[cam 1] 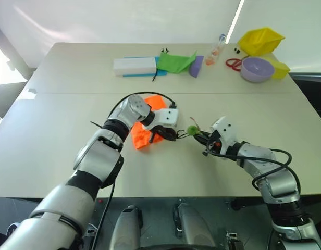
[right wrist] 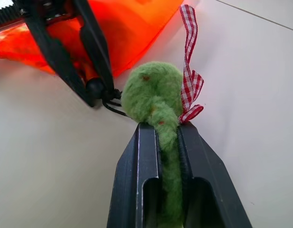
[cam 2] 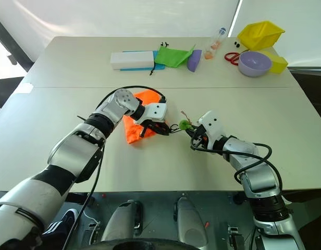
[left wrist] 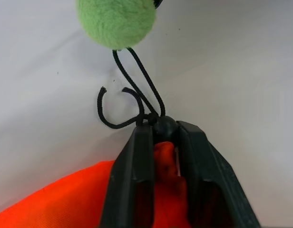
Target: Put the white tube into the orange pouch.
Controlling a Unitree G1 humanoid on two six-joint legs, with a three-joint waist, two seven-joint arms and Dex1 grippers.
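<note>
The step in hand looks like working the drawstring of the orange pouch [cam 1: 148, 128], which lies crumpled on the tabletop [cam 1: 56, 120] near its middle, under the left arm. The left gripper [left wrist: 159, 137] has its fingers [left wrist: 137, 161] nearly closed on the gathered neck of the pouch, pinching orange fabric just behind the black cord stopper [left wrist: 164, 127]. From there the dark cord [left wrist: 137, 80] runs right to the green fuzzy ball [right wrist: 153, 97], which the right gripper [right wrist: 169, 137] grips with its fingers fully squeezed together on the felt (a red-and-white checked ribbon [right wrist: 190, 80] hangs off the ball beside them). The two grippers sit close together, the left one's fingertips just beside the ball.

The white tube cannot be made out on the tabletop in the head views; a thin pale sliver shows between the left fingers against the orange cloth, but whether that is the tube I cannot tell. So it is uncertain whether the pouch is being opened to receive it or drawn shut over it.

At the far edge lie a white box [cam 1: 135, 65], a green fabric pouch [cam 1: 176, 62], a slim clear bottle [cam 1: 218, 48], a lilac bowl [cam 1: 257, 69] and a yellow container [cam 1: 260, 40], all well apart from the work.

The next move calls for a steady, opposed pull: the left holds the neck firm while the right draws the ball away to the right, without the cord slipping through the stopper unevenly.
</note>
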